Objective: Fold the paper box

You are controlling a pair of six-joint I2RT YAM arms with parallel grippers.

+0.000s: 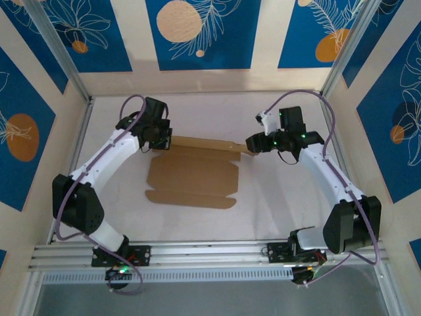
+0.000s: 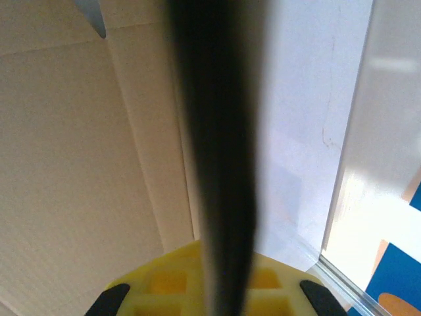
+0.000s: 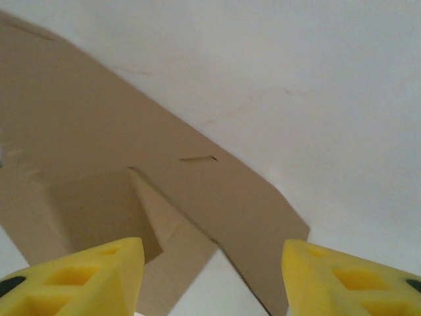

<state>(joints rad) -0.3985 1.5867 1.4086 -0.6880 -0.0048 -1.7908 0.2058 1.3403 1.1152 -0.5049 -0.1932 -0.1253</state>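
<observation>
A brown paper box [image 1: 191,176] is laid mostly flat near the middle of a white table [image 1: 276,210], with 1 long panel along its far edge. The left gripper [image 1: 164,140] is placed at the far left corner of the cardboard. Its jaws are closed, and in the left wrist view a dark blurred strip is seen running up from between the yellow pads [image 2: 177,266]. Whether that strip is cardboard cannot be told. The right gripper [image 1: 252,144] is held at the far right end of the box, its jaws parted with nothing between them. In the right wrist view, cardboard with 2 small slots is seen beneath the 2 yellow fingers [image 3: 99,270].
</observation>
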